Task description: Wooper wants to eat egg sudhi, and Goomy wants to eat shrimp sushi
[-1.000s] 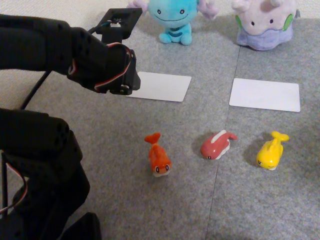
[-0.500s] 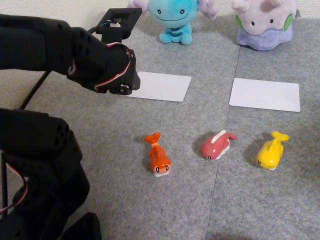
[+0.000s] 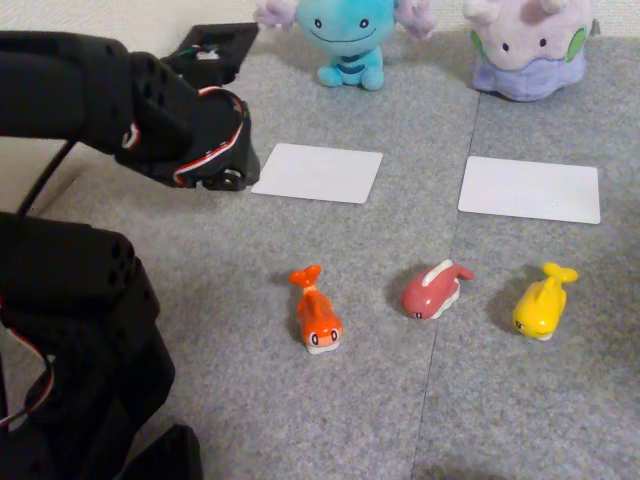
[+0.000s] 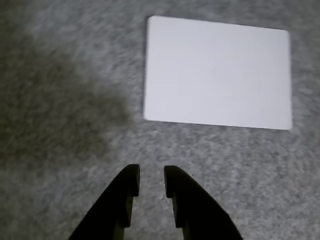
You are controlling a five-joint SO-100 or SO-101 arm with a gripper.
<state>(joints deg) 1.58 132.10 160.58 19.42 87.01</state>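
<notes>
Your black two-finger gripper [image 4: 150, 181] is hanging empty above the grey carpet [image 3: 400, 420], its fingertips nearly together with a narrow gap between them in the wrist view. In the fixed view its black arm [image 3: 110, 100] is reaching in from the left.

Far ahead of it in the fixed view, the light blue smiling plush Wooper [image 3: 345, 35] is sitting at the back, with the pale lilac blob plush Goomy [image 3: 528, 45] well off to its right. The white rectangular card [image 4: 217, 72] in front of Wooper is lying just ahead and right of the fingertips; a second white card [image 3: 530, 188] is lying before Goomy.

The small figures are sitting well apart from the gripper, nearer the camera and rightwards. The orange fish-shaped shrimp sushi [image 3: 318, 312] is closest. The yellow fish-shaped egg sudhi [image 3: 542, 302] is farthest right, past a pink-red striped figure [image 3: 435, 288]. Its long axis is running diagonally, tail up-right, so you will probably be swinging right and squaring the jaws across its narrow body
</notes>
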